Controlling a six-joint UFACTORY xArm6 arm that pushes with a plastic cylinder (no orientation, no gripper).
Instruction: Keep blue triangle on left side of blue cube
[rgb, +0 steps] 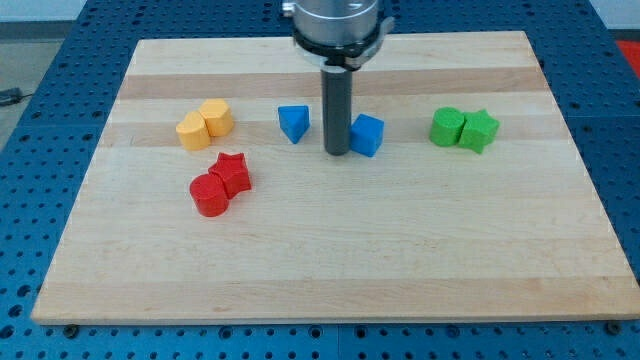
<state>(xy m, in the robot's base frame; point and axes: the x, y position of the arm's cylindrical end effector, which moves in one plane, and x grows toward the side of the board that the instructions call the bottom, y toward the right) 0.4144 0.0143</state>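
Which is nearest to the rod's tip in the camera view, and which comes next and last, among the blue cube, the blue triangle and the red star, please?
Measured from my tip:
1. blue cube, right beside it on the view's right.
2. blue triangle, a little off to the view's left.
3. red star, farther left and toward the view's bottom.

Two yellow blocks (205, 124) sit touching each other toward the wooden board's (330, 270) upper left, and just below them a red star (233, 172) leans against a red cylinder (209, 194). Over on the view's right, a green cylinder (447, 127) and a green star (479, 130) stand side by side, touching, well apart from the rest. The board rests on a blue perforated table (40, 40).
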